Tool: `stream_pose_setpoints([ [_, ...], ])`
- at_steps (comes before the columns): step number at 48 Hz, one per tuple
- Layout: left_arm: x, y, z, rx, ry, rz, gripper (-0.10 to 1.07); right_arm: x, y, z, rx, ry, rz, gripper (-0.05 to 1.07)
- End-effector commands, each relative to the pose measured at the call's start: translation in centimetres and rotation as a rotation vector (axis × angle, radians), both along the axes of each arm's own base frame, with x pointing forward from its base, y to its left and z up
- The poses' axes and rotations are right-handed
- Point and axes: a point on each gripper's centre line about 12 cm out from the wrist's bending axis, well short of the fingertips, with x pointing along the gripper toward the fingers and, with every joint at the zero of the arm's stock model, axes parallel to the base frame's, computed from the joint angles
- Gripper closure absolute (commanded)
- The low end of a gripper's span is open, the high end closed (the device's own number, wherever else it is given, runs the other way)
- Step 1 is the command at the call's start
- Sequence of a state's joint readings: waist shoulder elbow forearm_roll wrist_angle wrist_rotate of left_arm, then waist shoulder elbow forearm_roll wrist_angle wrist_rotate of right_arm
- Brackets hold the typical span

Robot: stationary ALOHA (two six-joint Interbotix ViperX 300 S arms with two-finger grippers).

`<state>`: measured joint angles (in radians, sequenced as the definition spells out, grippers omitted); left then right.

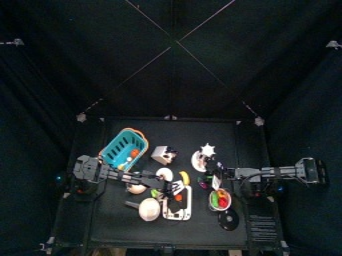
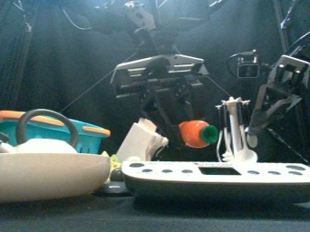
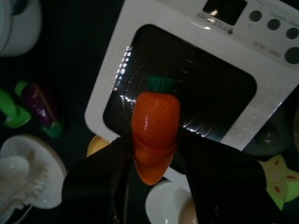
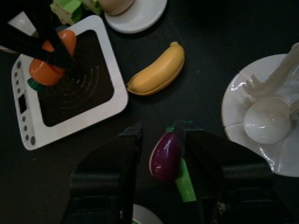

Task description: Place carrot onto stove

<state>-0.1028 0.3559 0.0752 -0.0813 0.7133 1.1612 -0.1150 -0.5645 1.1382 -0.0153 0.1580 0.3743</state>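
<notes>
My left gripper (image 3: 155,171) is shut on the orange carrot (image 3: 155,136) and holds it, green top forward, above the dark cooking plate of the white stove (image 3: 128,52). In the front view the carrot (image 2: 194,133) hangs clear above the stove (image 2: 218,174), not touching it. The right wrist view shows the carrot (image 4: 52,59) over the stove (image 4: 87,109) in the left gripper. My right gripper (image 4: 166,133) is open and hovers to the stove's right over a purple eggplant (image 4: 166,156) lying on the table.
A banana (image 4: 158,68) lies beside the stove. A white plate (image 4: 251,131) with a white spoon (image 2: 237,136) is to the right. The teal basket (image 1: 123,148) stands back left, and a light-coloured pan (image 2: 49,174) front left. A yellow star (image 3: 281,171) lies near the stove.
</notes>
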Motion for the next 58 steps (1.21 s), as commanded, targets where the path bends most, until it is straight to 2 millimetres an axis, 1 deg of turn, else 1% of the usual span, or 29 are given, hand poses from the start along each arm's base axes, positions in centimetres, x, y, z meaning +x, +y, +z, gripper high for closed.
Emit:
stream_pose_setpoints([
  [1,1.0,-0.9,1.7,-0.068,0.005,-0.041,0.43,0.3,-0.1,0.5,-0.002,-0.02,-0.003,0.28],
  [5,1.1,-1.3,1.7,-0.133,0.033,-0.074,0.43,0.2,-0.1,0.4,-0.001,-0.018,-0.004,0.28],
  [15,1.5,-0.3,2.0,-0.175,0.013,-0.137,0.43,0.1,-0.2,0.3,-0.004,-0.016,-0.006,0.28],
  [27,1.9,1.1,1.0,-0.178,0.031,-0.144,0.42,0.1,-0.3,0.3,-0.007,-0.016,-0.007,0.28],
  [43,2.3,1.5,0.9,-0.238,0.065,-0.127,0.39,0.1,-0.6,0.3,-0.007,-0.016,-0.021,0.28],
  [49,2.2,1.4,0.5,-0.248,0.081,-0.125,0.34,0.1,-0.6,0.3,-0.008,-0.016,-0.019,0.28],
  [58,2.2,1.4,0.2,-0.251,0.09,-0.125,0.19,0.2,-0.6,0.4,-0.009,-0.019,-0.02,0.28],
])
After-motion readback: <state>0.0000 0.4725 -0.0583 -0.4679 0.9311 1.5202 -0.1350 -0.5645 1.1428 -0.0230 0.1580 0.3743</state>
